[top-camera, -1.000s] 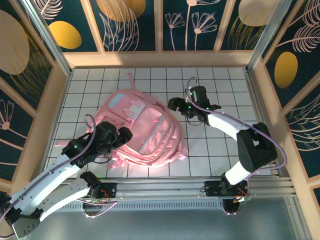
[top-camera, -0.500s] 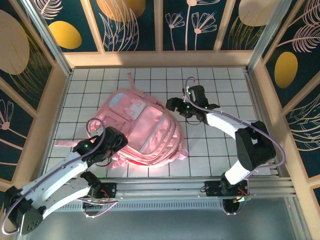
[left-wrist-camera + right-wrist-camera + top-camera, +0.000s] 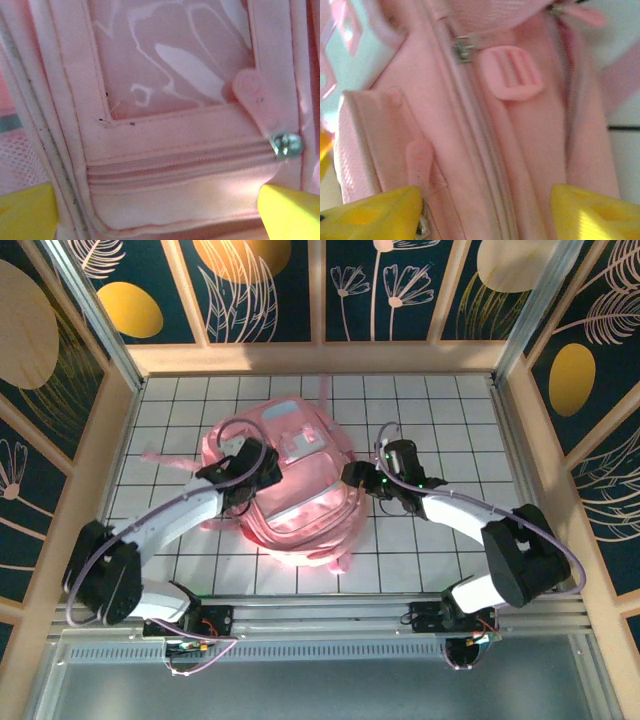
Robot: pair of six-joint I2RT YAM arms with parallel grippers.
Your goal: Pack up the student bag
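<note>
Student bag, pink, lying on a white tiled table with a gripper at each side.
Left gripper: jaws wide, yellow fingertips spread over a zipped front pocket just below; pink zip pull ahead to its right. Right gripper: jaws apart astride the bag's side seam, not clamped; pink buckle beyond.

This is a robotics lab test cell: a white gridded desk, boxed in by wood-framed walls with dark blue floral panels, and an aluminium rail along the desk's near edge where the cabled left arm and right arm are bolted.
</note>
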